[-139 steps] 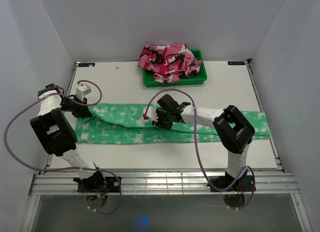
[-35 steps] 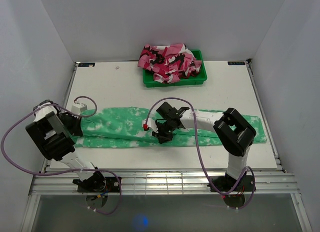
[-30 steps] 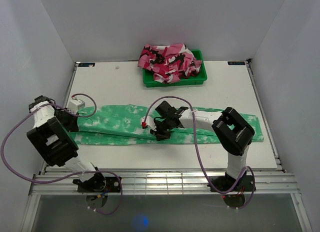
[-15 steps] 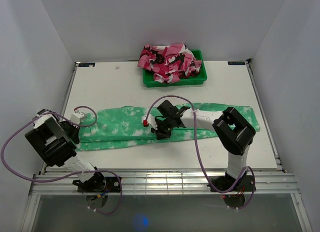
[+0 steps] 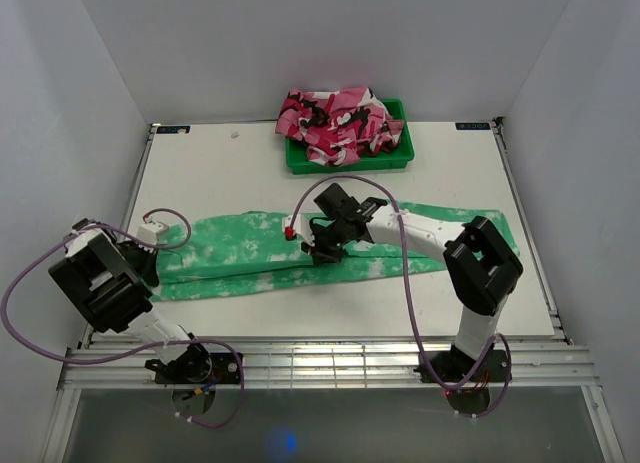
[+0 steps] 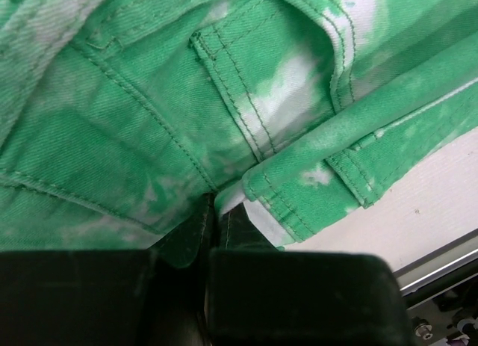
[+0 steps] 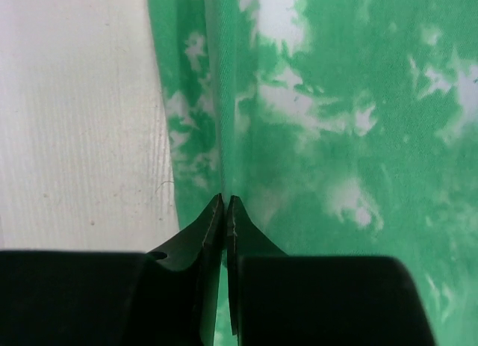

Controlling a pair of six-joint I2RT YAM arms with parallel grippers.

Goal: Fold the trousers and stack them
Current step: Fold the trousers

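Note:
The green and white tie-dye trousers (image 5: 240,253) lie in a long, lengthwise-folded band across the middle of the white table (image 5: 250,173). My left gripper (image 5: 150,266) is at their left end. In the left wrist view it (image 6: 214,211) is shut on the waistband, with a pocket seam (image 6: 224,99) just beyond. My right gripper (image 5: 322,251) is at the middle of the band. In the right wrist view it (image 7: 225,202) is shut on a fold edge of the trousers (image 7: 358,122), next to bare table (image 7: 75,122).
A green bin (image 5: 398,155) at the back of the table holds a heap of pink, white and black clothes (image 5: 340,121). The table's metal edge rail (image 6: 448,286) runs close to the left gripper. White walls enclose the table.
Over the earlier frames the left gripper brought its end of the trousers down and toward the front. In the last half second the right gripper shifted slightly toward the back; the left held still.

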